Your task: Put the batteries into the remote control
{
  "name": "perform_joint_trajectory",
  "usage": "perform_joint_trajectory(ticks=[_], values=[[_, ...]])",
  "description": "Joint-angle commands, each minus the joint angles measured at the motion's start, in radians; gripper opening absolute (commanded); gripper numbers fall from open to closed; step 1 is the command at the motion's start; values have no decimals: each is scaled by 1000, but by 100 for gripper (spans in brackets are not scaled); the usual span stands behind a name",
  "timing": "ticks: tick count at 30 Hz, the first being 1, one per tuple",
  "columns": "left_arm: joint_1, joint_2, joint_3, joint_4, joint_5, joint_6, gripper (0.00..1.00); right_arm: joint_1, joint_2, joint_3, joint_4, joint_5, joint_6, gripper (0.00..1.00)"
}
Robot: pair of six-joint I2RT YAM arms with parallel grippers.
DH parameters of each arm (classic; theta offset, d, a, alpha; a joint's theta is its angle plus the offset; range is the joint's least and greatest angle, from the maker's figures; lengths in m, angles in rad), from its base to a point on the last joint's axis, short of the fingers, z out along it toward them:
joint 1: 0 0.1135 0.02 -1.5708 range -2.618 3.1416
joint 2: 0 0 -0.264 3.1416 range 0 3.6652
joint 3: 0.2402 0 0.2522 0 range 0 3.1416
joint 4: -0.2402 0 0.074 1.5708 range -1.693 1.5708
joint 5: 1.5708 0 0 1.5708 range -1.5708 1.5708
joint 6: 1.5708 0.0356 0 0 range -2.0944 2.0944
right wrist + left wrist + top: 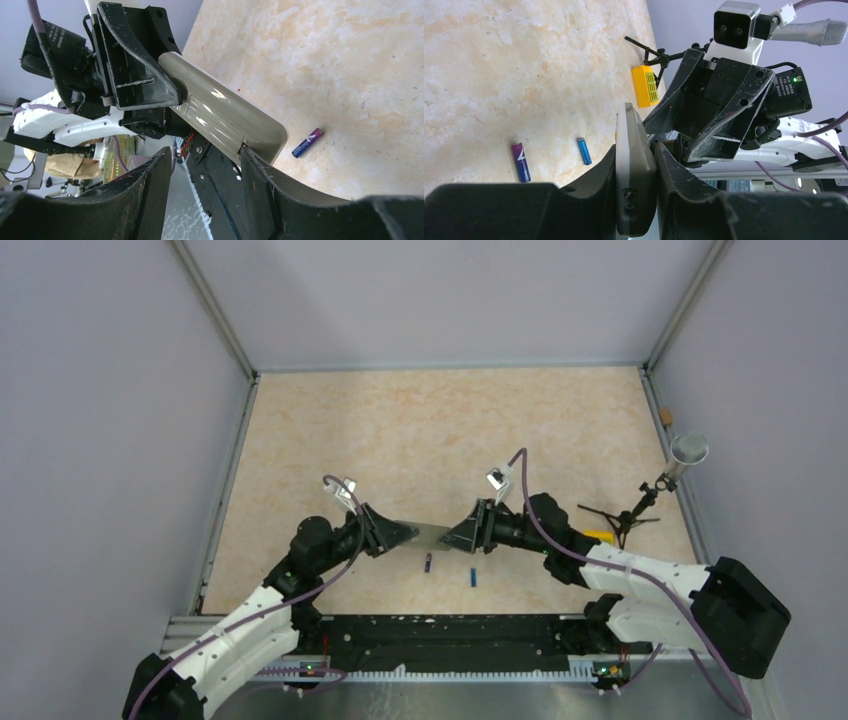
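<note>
— Which step is this?
— Getting the remote (227, 120) ready, I'd say. The left hand (635, 155) is clamped on one end of it and holds it in the air above the tabletop (499, 60).
— And the right hand (205, 152)?
— Its jaws stand half open with nothing between them. The remote's free end sits right at the tip of one finger (260, 180), not in the gap. I can't tell whether it touches.
— The batteries (584, 150)?
— Both lie loose on the tabletop below the remote, a little apart, and neither hand is near them.
— So nothing is loaded.
— No. The cover (215, 125) on the grey back looks shut. I judge the next move calls for the right hand to slide that cover off while the left grips firmly. Only then is a battery worth picking up.
</note>
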Motion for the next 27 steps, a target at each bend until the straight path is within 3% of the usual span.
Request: perform_joint_trajectory(ticks=[1, 14, 27], values=[[-17, 1, 17, 246, 115, -81, 0, 9, -23, -12, 148, -67, 46, 52], [-18, 11, 20, 218, 108, -69, 0, 0, -59, -55, 273, -88, 89, 52], [-16, 15, 45, 114, 72, -24, 0, 0, -81, -59, 283, -84, 87, 52]])
